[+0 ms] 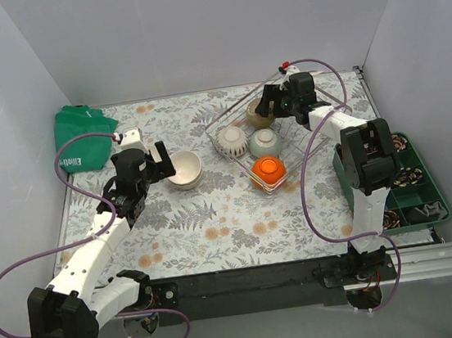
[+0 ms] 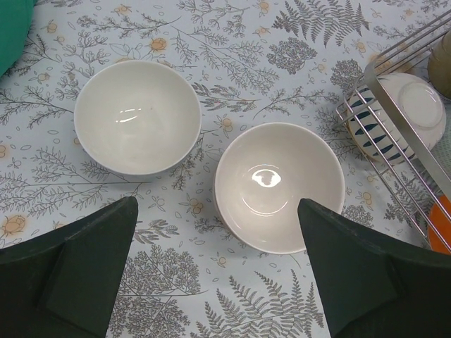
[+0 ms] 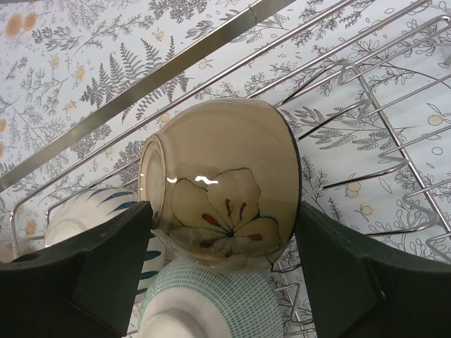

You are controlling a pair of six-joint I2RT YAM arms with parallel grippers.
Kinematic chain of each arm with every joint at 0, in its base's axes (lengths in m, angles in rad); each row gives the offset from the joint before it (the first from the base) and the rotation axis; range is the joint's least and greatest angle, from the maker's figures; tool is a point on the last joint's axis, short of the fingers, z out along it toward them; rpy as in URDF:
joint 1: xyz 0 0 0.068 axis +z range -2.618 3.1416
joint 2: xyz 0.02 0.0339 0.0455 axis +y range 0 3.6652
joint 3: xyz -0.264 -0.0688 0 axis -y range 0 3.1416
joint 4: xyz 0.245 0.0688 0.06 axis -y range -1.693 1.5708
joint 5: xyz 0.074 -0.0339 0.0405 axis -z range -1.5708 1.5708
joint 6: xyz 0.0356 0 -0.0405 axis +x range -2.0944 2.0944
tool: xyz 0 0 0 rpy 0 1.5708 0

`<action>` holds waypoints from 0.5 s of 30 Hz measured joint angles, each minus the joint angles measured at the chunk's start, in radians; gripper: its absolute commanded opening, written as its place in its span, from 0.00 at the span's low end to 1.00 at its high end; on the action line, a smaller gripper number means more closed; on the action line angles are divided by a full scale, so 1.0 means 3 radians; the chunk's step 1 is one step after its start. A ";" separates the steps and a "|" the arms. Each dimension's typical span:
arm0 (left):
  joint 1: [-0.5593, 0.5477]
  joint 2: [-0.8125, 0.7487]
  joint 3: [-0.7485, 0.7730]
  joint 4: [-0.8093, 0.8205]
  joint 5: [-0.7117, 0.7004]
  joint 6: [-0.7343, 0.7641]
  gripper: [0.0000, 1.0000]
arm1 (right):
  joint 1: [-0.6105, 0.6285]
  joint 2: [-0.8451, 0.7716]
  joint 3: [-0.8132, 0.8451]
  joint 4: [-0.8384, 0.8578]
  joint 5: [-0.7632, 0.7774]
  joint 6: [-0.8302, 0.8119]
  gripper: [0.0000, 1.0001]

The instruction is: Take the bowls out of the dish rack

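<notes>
The wire dish rack (image 1: 317, 129) stands at the back right. Inside it are a ribbed white bowl (image 1: 232, 141), a pale mint bowl (image 1: 264, 141), an orange bowl (image 1: 268, 169) and a beige flowered bowl (image 1: 259, 114) lying on its side. My right gripper (image 3: 225, 211) straddles that beige bowl (image 3: 218, 183), one finger against its foot and the other against its rim; the mint bowl (image 3: 211, 303) lies just below. Two white bowls (image 2: 137, 116) (image 2: 278, 186) sit upright on the cloth left of the rack. My left gripper (image 2: 217, 211) hovers open over them, holding nothing.
A green bag (image 1: 82, 137) lies at the back left. A dark green compartment tray (image 1: 429, 193) of small items sits at the right edge. White walls close in three sides. The rack's rim (image 2: 402, 120) runs close to the nearer white bowl.
</notes>
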 measured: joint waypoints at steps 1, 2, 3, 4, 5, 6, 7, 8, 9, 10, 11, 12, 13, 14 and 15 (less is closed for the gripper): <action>0.0000 0.0000 -0.0001 0.0000 0.0000 0.0001 0.98 | 0.0000 -0.0001 0.0000 -0.0005 0.0003 -0.0003 0.59; 0.0000 0.0000 -0.0001 0.0000 0.0001 0.0004 0.98 | 0.0000 -0.0005 0.0000 -0.0008 0.0004 -0.0004 0.54; 0.0000 0.0000 -0.0001 0.0000 0.0001 0.0008 0.98 | 0.0001 -0.0011 0.0000 -0.0017 0.0005 -0.0008 0.49; 0.0000 0.0000 -0.0001 0.0000 0.0001 0.0009 0.98 | 0.0004 -0.0018 0.0000 -0.0024 0.0013 -0.0017 0.39; 0.0000 -0.0001 -0.0003 0.0000 0.0001 0.0010 0.98 | 0.0006 -0.0027 0.0000 -0.0033 0.0023 -0.0031 0.35; 0.0000 -0.0003 -0.0003 0.0000 0.0001 0.0010 0.98 | 0.0008 -0.0039 0.0000 -0.0046 0.0037 -0.0042 0.31; 0.0000 -0.0004 -0.0003 0.0000 0.0001 0.0011 0.98 | 0.0011 -0.0053 0.0000 -0.0062 0.0048 -0.0058 0.24; 0.0000 -0.0006 -0.0003 0.0000 0.0003 0.0011 0.98 | 0.0018 -0.0071 -0.0003 -0.0080 0.0061 -0.0081 0.21; 0.0000 -0.0010 -0.0004 -0.0001 0.0004 0.0011 0.98 | 0.0022 -0.0099 -0.0005 -0.0104 0.0076 -0.0114 0.19; 0.0000 -0.0014 -0.0004 0.0000 0.0005 0.0013 0.98 | 0.0029 -0.0111 -0.0005 -0.0113 0.0083 -0.0127 0.16; 0.0000 -0.0018 -0.0004 0.0000 0.0009 0.0014 0.98 | 0.0034 -0.0139 -0.0009 -0.0121 0.0095 -0.0154 0.14; 0.0000 -0.0020 -0.0004 0.0001 0.0011 0.0017 0.98 | 0.0037 -0.0172 -0.0024 -0.0121 0.0103 -0.0186 0.11; 0.0000 -0.0022 -0.0004 0.0000 0.0013 0.0020 0.98 | 0.0037 -0.0214 -0.0042 -0.0127 0.0104 -0.0215 0.07; 0.0000 -0.0022 -0.0004 0.0001 0.0013 0.0022 0.98 | 0.0037 -0.0259 -0.0053 -0.0139 0.0106 -0.0244 0.04; 0.0000 -0.0023 -0.0004 0.0001 0.0013 0.0022 0.98 | 0.0037 -0.0303 -0.0055 -0.0142 0.0094 -0.0259 0.03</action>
